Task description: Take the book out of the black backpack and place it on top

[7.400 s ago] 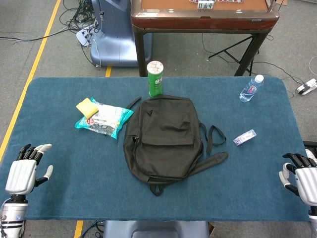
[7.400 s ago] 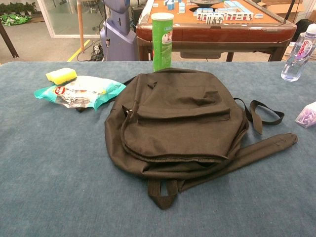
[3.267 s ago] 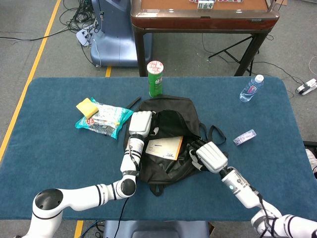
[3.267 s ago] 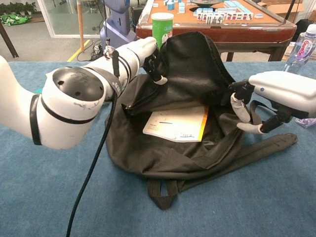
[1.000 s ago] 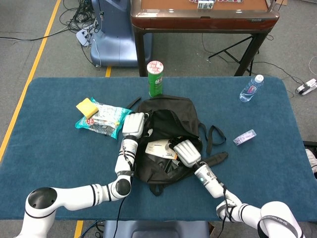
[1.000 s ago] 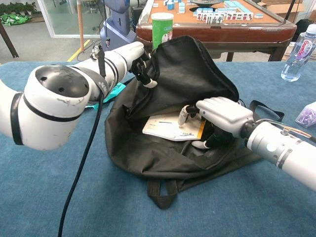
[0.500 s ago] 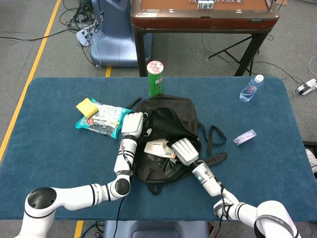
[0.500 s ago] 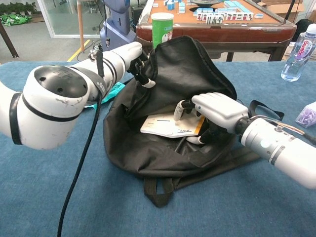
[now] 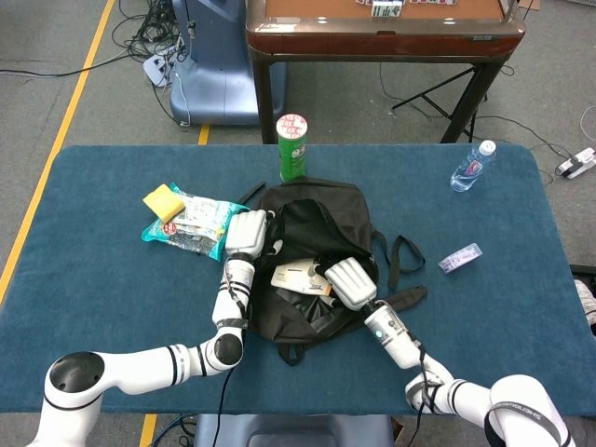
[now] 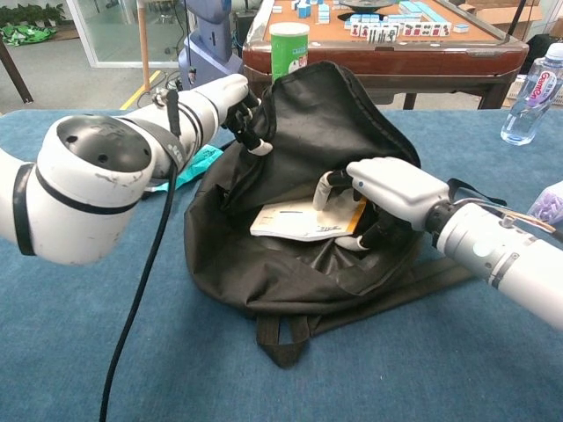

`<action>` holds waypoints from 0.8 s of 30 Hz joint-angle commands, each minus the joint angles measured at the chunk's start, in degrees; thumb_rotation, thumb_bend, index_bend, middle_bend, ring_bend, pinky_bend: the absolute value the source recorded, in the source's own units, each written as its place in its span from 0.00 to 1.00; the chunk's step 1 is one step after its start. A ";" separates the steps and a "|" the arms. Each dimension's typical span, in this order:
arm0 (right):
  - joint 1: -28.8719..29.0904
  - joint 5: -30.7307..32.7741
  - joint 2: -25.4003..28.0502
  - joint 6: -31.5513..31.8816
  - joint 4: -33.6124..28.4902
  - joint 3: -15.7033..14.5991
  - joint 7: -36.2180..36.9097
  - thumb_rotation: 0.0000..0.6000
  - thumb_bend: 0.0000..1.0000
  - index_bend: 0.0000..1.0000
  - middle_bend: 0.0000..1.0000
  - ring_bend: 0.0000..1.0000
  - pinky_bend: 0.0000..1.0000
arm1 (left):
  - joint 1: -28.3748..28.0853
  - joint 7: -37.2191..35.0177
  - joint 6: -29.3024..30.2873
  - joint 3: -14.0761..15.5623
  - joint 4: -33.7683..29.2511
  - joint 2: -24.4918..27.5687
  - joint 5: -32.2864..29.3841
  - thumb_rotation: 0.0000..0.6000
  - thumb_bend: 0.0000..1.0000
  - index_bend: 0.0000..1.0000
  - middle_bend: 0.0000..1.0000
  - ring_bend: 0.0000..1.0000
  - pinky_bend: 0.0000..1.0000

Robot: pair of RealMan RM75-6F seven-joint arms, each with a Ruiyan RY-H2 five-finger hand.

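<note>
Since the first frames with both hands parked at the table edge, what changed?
The left hand came in and now holds the backpack flap up, so the bag is open. The right hand reached inside and grips the book, lifted slightly but not yet out. The backpack slid a little left. Chips can, snack bag, sponge and bottle stayed put.

Matt black cloth backpack (image 10: 334,123), glossy white plastic hands, paper book (image 10: 303,220).
</note>
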 commanded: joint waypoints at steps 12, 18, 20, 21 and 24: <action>0.10 1.41 0.36 -0.78 -0.90 0.65 -0.93 1.00 0.27 0.40 0.35 0.26 0.34 | 0.05 -0.02 0.08 0.26 0.15 -0.26 0.10 1.00 0.33 0.69 0.54 0.41 0.20; 0.64 1.70 -0.96 -1.56 0.71 0.70 -1.36 1.00 0.33 0.46 0.37 0.27 0.35 | 0.09 -0.06 0.10 -0.05 0.70 -0.26 -0.26 1.00 0.33 0.69 0.54 0.41 0.20; 0.79 1.74 -1.41 -1.65 1.34 0.71 -1.65 1.00 0.37 0.49 0.39 0.28 0.35 | 0.18 -0.04 0.07 -0.03 0.91 -0.16 -0.30 1.00 0.33 0.69 0.54 0.41 0.20; 0.83 1.74 -1.69 -1.58 1.80 0.73 -1.85 1.00 0.38 0.50 0.40 0.28 0.35 | 0.26 -0.07 0.05 0.03 0.95 -0.08 -0.24 1.00 0.33 0.69 0.54 0.41 0.20; 0.83 1.93 -2.36 -1.38 2.84 0.89 -1.98 1.00 0.42 0.56 0.44 0.31 0.37 | 0.44 -0.14 0.02 0.09 0.95 0.11 -0.15 1.00 0.33 0.69 0.54 0.41 0.20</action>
